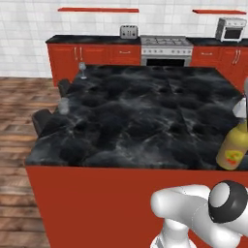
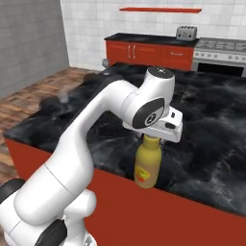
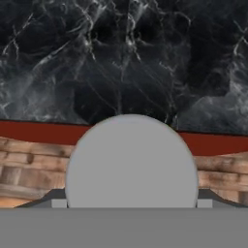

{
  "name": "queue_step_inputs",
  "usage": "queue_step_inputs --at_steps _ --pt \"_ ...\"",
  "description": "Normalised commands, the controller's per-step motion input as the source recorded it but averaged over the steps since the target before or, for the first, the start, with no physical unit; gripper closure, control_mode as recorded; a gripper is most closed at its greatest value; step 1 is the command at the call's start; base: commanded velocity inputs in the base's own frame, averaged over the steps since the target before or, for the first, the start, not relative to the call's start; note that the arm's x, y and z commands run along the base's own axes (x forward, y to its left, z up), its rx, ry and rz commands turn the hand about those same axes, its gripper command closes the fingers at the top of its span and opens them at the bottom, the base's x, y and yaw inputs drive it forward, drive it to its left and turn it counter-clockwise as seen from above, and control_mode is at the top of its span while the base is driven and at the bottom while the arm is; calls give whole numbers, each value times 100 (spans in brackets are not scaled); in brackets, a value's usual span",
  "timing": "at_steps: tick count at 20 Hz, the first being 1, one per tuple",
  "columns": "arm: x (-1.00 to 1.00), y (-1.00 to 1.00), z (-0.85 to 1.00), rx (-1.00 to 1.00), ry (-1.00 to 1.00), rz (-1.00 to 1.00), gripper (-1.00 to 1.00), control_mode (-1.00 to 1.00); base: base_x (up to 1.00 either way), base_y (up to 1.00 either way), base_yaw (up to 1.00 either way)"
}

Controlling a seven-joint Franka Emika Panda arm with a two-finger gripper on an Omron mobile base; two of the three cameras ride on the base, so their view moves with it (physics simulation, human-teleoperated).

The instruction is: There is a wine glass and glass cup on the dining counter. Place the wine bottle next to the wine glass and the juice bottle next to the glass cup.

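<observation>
Back wall: white square tiles (image 1: 29, 34), with two thin red wall shelves, one (image 1: 98, 9) left of centre, one (image 1: 219, 11) at right. Below runs a row of red cabinets with black top (image 1: 92, 52), doors with pale handles. A silver two-slot toaster (image 1: 129, 32) stands on that top, just left of a steel range with gas burners (image 1: 166, 49). A silver toaster oven (image 1: 231, 29) sits on the top at far right. Floor: brown wood planks (image 1: 19, 126). Grey wall (image 2: 29, 43) at left in the right base view.
</observation>
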Motion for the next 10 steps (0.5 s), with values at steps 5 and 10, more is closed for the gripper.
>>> queue_step_inputs --at_steps 5,10 --pt "0 0 0 0 0 0 100 100 50 74 0" --pt "0 0 0 0 0 0 100 100 47 77 0"
